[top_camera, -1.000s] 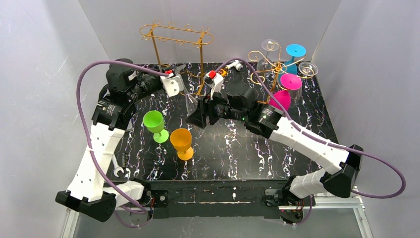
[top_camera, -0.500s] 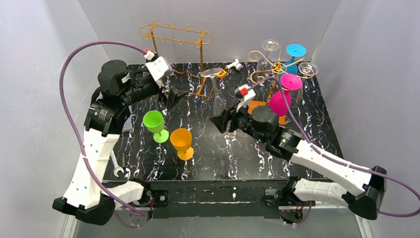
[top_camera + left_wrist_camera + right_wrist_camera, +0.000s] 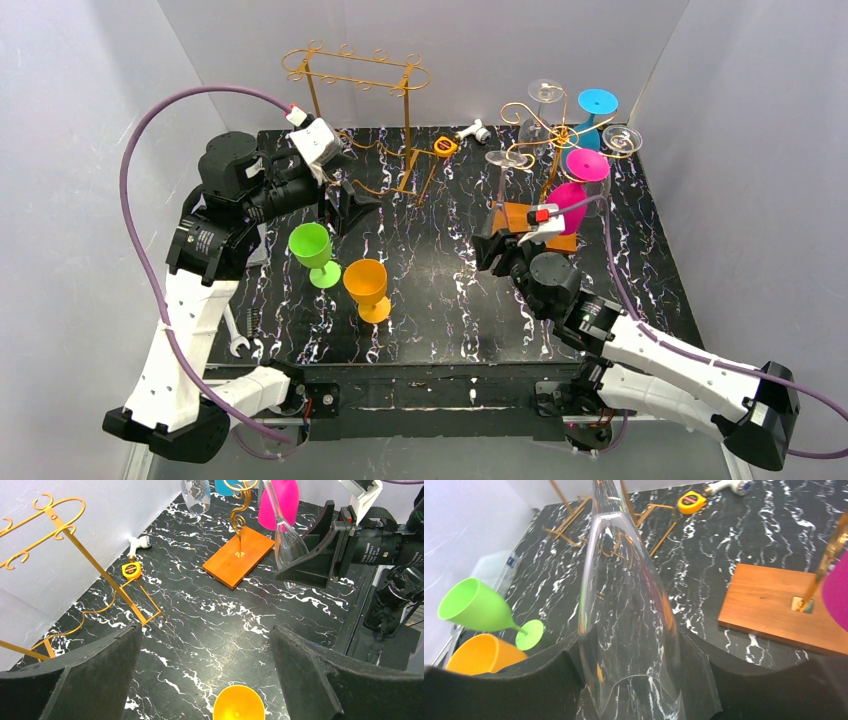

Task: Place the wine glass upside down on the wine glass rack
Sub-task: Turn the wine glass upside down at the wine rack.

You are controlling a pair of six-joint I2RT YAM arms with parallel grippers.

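A clear wine glass (image 3: 505, 158) is gripped by its bowl (image 3: 629, 605) in my right gripper (image 3: 490, 245), stem and foot pointing up. In the left wrist view the same glass (image 3: 290, 547) hangs just in front of the gold wine glass rack (image 3: 540, 135) and its wooden base (image 3: 239, 556). My right gripper (image 3: 634, 680) is shut on the bowl. My left gripper (image 3: 345, 205) stands wide open and holds nothing, back left over the table; in its own view the left gripper (image 3: 210, 680) sits above an orange glass (image 3: 239, 705).
Pink (image 3: 585, 165), blue (image 3: 597, 103) and clear (image 3: 545, 92) glasses hang on the rack. A second, bare gold rack (image 3: 355, 75) stands at the back. A green glass (image 3: 312, 246) and the orange glass (image 3: 366, 283) stand front left. A yellow tape measure (image 3: 445, 146) and a wrench (image 3: 238, 340) lie on the table.
My right arm has carried the clear glass from the table's middle rightward to the rack with the wooden base. My left gripper has opened and moved a little toward the front.
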